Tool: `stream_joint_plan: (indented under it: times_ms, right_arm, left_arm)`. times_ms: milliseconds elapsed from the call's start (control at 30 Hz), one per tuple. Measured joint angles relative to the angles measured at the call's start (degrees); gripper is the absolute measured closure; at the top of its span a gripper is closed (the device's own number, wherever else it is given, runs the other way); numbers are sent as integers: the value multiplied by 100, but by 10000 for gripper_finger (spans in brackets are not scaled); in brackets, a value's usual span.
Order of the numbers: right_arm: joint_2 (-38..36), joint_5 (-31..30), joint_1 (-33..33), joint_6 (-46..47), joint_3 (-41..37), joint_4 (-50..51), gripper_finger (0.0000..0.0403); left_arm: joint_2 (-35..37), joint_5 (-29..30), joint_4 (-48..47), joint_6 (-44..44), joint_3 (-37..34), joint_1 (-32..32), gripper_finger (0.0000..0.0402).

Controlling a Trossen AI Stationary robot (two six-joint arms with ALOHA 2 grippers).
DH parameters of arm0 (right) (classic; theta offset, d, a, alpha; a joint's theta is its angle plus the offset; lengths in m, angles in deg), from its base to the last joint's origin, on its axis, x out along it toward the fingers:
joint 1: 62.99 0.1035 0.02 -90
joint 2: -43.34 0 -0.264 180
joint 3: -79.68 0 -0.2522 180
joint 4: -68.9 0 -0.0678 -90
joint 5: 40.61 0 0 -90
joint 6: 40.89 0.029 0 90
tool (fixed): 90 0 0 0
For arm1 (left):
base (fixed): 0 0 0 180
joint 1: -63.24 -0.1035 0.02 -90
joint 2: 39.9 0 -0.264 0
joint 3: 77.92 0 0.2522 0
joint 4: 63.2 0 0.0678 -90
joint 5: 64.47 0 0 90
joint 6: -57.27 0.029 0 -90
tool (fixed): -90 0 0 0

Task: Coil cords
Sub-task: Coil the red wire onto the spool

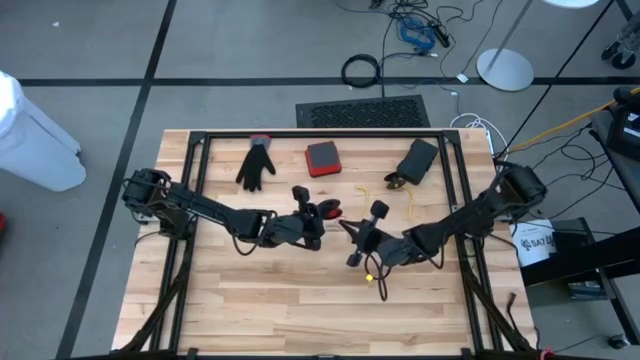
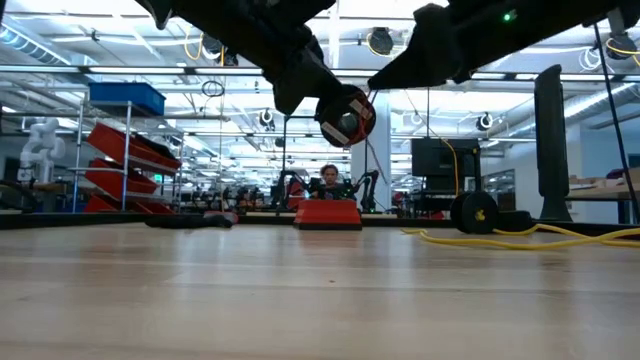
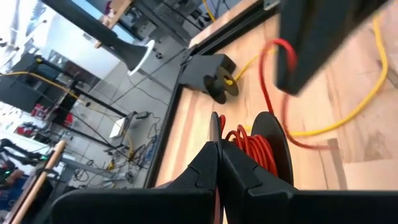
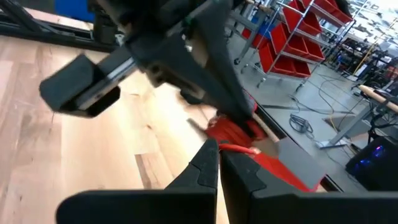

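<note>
The left tool point(image 1: 312, 222) hangs over the middle of the counter point(image 1: 260, 300), fingers together on the rim of a small black spool point(image 3: 270, 146) wound with red cord point(image 3: 252, 146). In the low view the spool point(image 2: 347, 116) is lifted off the counter. The right tool point(image 1: 352, 232) is just beside it, fingers together, pinching the red cord's free end point(image 4: 239, 149). A yellow cord point(image 1: 378, 280) lies on the counter under the right arm, and more yellow cord point(image 2: 520, 238) runs along the far side near a black reel point(image 1: 415, 162). Toward the back lie a black glove point(image 1: 256, 165) and a red box point(image 1: 322, 157), well apart from both tools
</note>
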Motion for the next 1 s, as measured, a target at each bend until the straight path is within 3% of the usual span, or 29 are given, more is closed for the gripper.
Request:
stream_joint_plan:
  times_ms: [433, 1000]
  right_arm:
    - [-904, 564, -7, -515, -1, 128, 403]
    - [-987, 1406, -170, -822, -1, -355, 403]
  left_arm:
    - [0, -194, -132, -28, 1, -73, 393]
    - [0, -639, -497, -496, 2, -441, 393]
